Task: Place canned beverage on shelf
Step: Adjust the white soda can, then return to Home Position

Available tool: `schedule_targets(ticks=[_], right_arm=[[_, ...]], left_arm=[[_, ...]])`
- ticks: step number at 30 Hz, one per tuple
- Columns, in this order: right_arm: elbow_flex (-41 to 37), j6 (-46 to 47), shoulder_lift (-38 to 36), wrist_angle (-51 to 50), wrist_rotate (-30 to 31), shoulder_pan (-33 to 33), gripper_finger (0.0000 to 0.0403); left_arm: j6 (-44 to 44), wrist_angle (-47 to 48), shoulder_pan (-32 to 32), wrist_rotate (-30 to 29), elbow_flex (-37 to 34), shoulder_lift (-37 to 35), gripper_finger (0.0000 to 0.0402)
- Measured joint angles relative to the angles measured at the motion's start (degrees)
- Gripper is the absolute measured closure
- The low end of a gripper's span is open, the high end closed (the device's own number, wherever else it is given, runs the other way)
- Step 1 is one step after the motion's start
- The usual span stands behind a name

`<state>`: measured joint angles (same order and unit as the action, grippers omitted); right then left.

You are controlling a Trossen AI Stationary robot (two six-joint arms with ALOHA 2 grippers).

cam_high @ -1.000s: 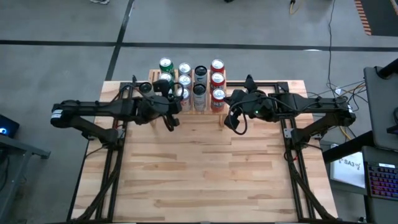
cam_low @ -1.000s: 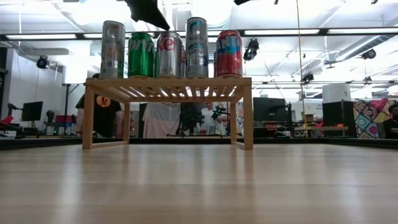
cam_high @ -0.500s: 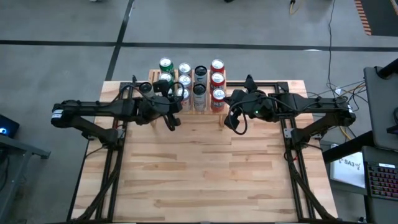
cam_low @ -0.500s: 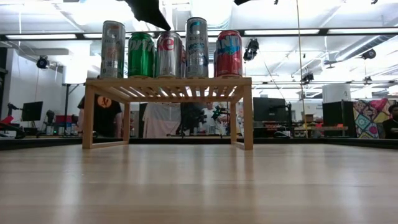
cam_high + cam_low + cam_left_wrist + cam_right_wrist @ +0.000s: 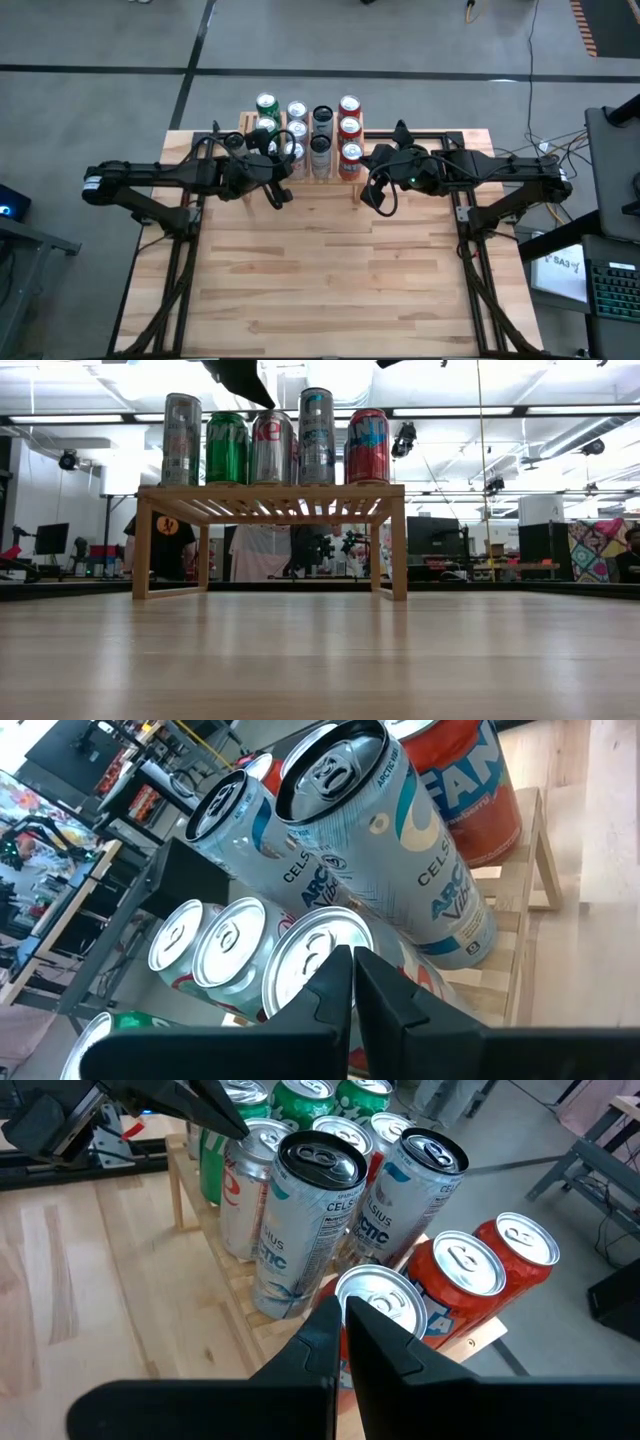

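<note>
The high view looks straight down on the whole table (image 5: 330, 270); the low view looks level across it; both wrist views sit close above the cans (image 5: 390, 850), shared by all.

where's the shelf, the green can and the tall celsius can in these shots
shelf (image 5: 270, 490), low view, front edge of its wooden top
green can (image 5: 227, 450), low view, middle of its side
tall Celsius can (image 5: 305, 1220), right wrist view, upper part of its side

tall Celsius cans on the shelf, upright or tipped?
Upright. Both Celsius cans stand on the shelf, tops up in the low view.
</note>
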<state>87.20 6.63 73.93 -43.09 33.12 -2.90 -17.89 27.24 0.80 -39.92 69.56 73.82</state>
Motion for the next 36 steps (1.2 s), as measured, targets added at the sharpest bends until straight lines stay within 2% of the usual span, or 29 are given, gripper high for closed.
schedule_targets(ticks=[17, 25, 29, 33, 36], right_arm=[[0.0, 0.2, 0.0, 0.0, 0.0, 0.0, 0.0394], [0.0, 0.4, 0.0, -0.7, 0.0, 0.0, 0.0394], [0.0, 0.5, 0.0, -0.8, -0.1, 0.0, 0.0394], [0.0, 1.3, 0.0, -1.6, -0.1, 0.0, 0.0394], [0.0, 1.3, 0.0, -1.6, -0.1, 0.0, 0.0394]], left_arm=[[0.7, -1.1, -0.6, -0.3, -0.1, -1.0, 0.0401], [-1.0, 2.9, -4.3, -7.5, -0.1, -8.3, 0.0401], [3.0, 9.5, -4.9, -7.8, -0.1, -13.2, 0.0401], [9.8, 16.9, -4.9, -4.9, -0.1, -16.7, 0.0401], [14.5, 18.7, -5.0, -1.6, -0.1, -18.5, 0.0401]])
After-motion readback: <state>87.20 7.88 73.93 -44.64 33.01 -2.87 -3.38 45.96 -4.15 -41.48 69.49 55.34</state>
